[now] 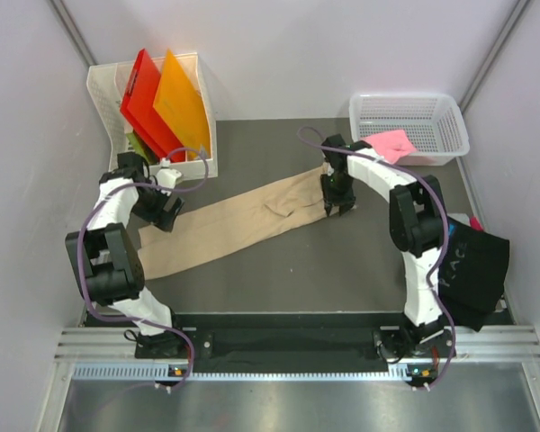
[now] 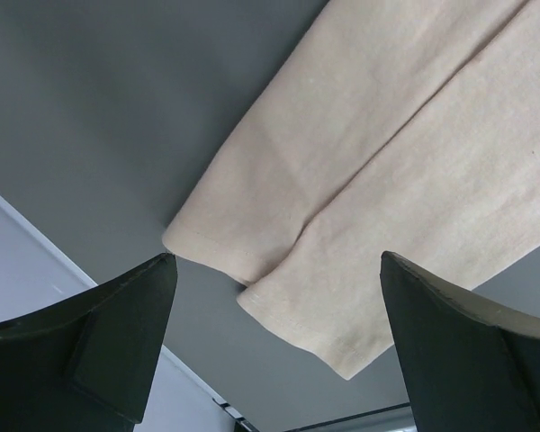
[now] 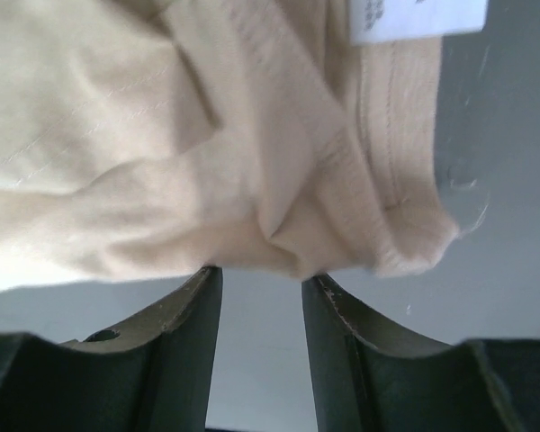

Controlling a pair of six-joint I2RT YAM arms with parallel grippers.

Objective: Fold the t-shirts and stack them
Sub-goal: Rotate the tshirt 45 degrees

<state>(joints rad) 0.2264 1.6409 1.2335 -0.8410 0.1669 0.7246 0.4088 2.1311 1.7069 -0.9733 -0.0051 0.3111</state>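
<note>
Pale walls (image 1: 279, 54) enclose a dark grey table (image 1: 279, 279) — metal rail (image 1: 297, 340) at front.

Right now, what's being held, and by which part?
Nothing is held. The left gripper hangs open over the hem of the tan leggings; the right gripper sits open at their waist, no cloth between its fingers.

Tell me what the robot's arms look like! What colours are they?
Both the left arm and the right arm are made of white tube-like parts joined by chunky black joints. A thin purple cable loops along each one. Each arm ends in two dark, wedge-shaped fingers.
</note>
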